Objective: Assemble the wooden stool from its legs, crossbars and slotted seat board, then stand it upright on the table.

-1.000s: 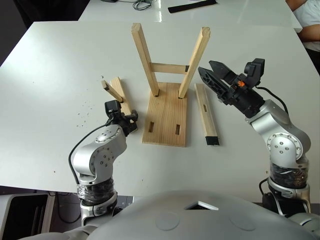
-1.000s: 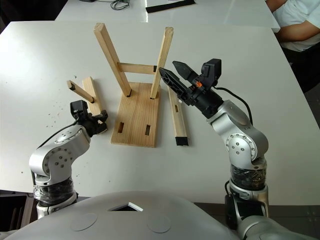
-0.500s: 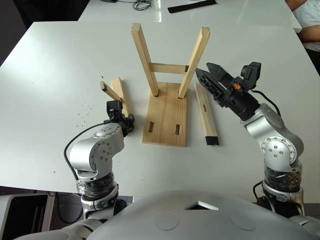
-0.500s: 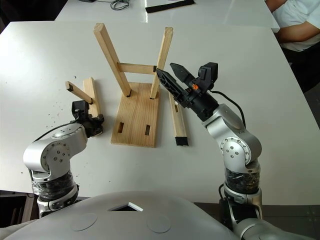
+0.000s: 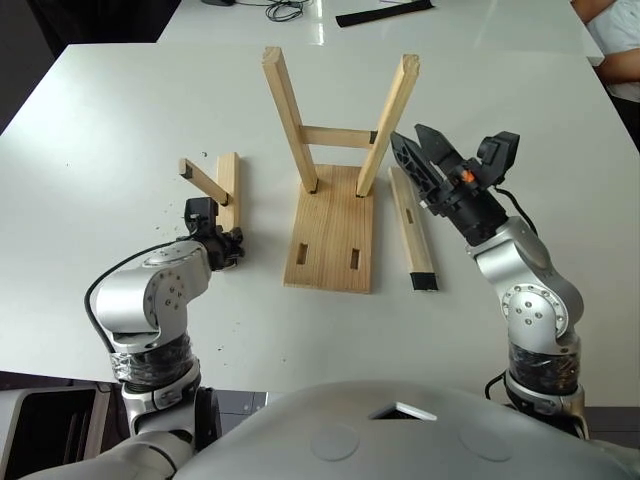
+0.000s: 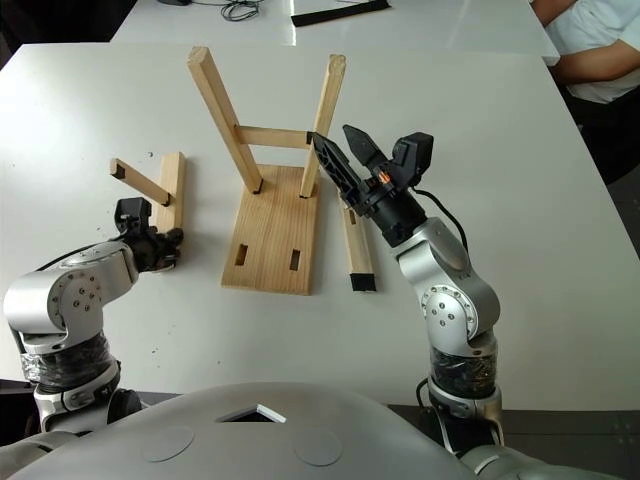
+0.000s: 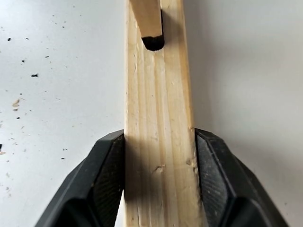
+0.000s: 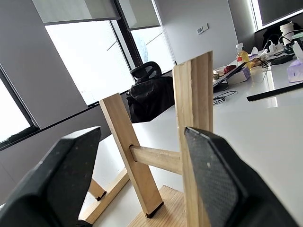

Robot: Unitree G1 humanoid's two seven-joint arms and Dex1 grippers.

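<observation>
Currently, the seat board [image 5: 330,240] is lying flat on the table [image 5: 110,110], with 2 upright legs [image 5: 290,120] standing in its far slots and a crossbar [image 5: 338,137] joining them. The 2 near slots are showing open. A loose leg [image 5: 412,225] is lying just beside the board on the right side.

The left gripper [image 7: 159,156] is clamping its pads on the near end of another leg [image 5: 229,180], which is resting on the table to the left of the board. A short crossbar [image 5: 203,178] is sticking out of this leg near its far end. The right gripper [image 5: 410,137] is hovering with its fingers spread apart, just beside the right-hand upright leg and above the loose one, holding nothing.

Several things could be going wrong from here, in my judgement. The left pads are gripping 1 end of a long piece, so lifting it may be twisting it in the grip or dropping it. The short crossbar may be sitting loosely and could be slipping out. The open right fingers are close enough to the standing frame that a sideways nudge could be tipping it or levering it out of its slots.
</observation>
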